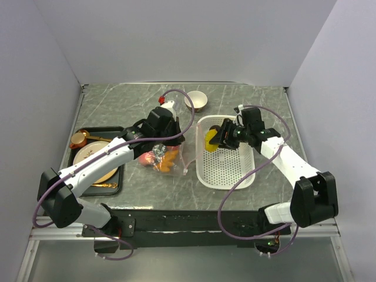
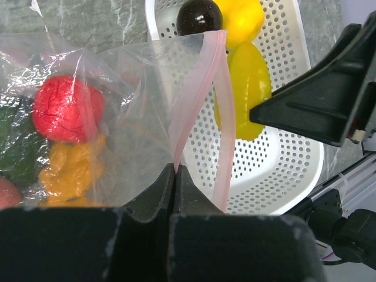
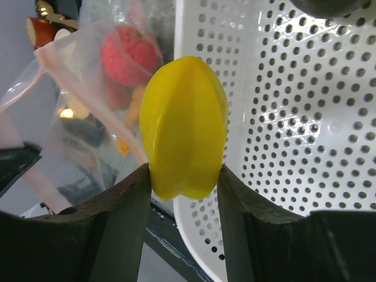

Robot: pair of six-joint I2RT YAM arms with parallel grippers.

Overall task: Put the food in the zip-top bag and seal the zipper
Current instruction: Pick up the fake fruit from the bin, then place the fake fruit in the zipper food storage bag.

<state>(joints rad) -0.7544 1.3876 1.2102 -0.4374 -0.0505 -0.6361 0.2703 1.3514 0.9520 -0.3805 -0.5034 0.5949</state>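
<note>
The left arm (image 1: 103,157) reaches forward across the counter (image 1: 117,100), and the right arm (image 1: 288,158) bends inward over the white basket (image 1: 229,173). The zip-top bag (image 2: 117,82) lies on the counter just left of the basket, its mouth turned toward it, with a red piece (image 2: 67,108) and an orange piece (image 2: 73,170) inside. The left fingers (image 2: 154,200) are pressed together, pinching the pink zipper (image 2: 197,88) partway along one lip of the parted mouth. The right fingers (image 3: 126,205) clamp a ribbed yellow piece (image 3: 185,123) between them, over the basket's left rim and near the bag's mouth. A dark brown piece (image 2: 200,16) sits in the basket.
</note>
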